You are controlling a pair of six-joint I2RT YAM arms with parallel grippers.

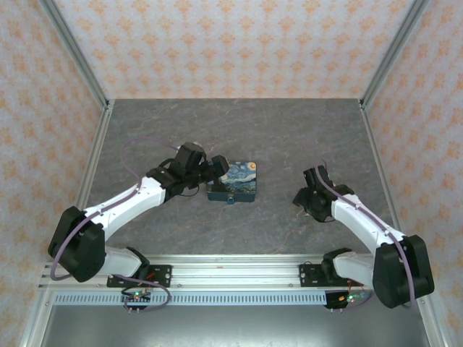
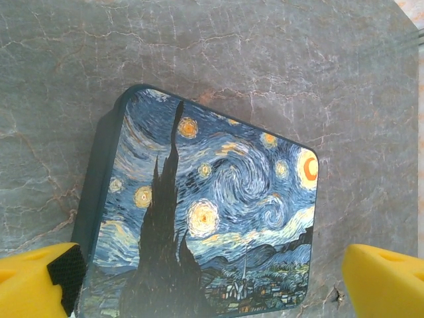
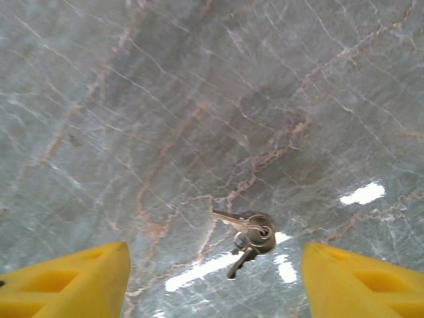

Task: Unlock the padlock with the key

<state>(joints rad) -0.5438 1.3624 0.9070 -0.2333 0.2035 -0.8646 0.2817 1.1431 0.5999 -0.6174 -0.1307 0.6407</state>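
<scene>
- Two arms reach over a grey marbled table (image 1: 304, 130), the left gripper (image 1: 215, 170) at the Starry Night box (image 1: 236, 181) and the right gripper (image 1: 304, 195) well apart at the box's 3 o'clock.
- From the top view, the padlock (image 1: 230, 200) is a tiny teal-dark piece at the box's 6 o'clock, against its near wall; whether it is locked is too small to tell.
- Seen from above, the left gripper meets the box at its 9 o'clock side, and the jaw width is hard to judge.
- Up close in the left wrist view, the left gripper (image 2: 209, 271) stands wide, its yellow fingers (image 2: 40, 281) on either side of the box (image 2: 205, 218); the finger at 3 o'clock is clear of the box's wall, while the black pad at 9 o'clock sits just beside its corner.
- That view also gives the painted lid: cypress, swirling sky, orange moon.
- Looking through the right wrist view, the right gripper (image 3: 215, 278) is spread wide and holds nothing.
- Between its fingers, toward 6 o'clock in the view, a ring with two small silver keys (image 3: 250, 235) lies flat on the table (image 3: 165, 99), touched by neither finger.
</scene>
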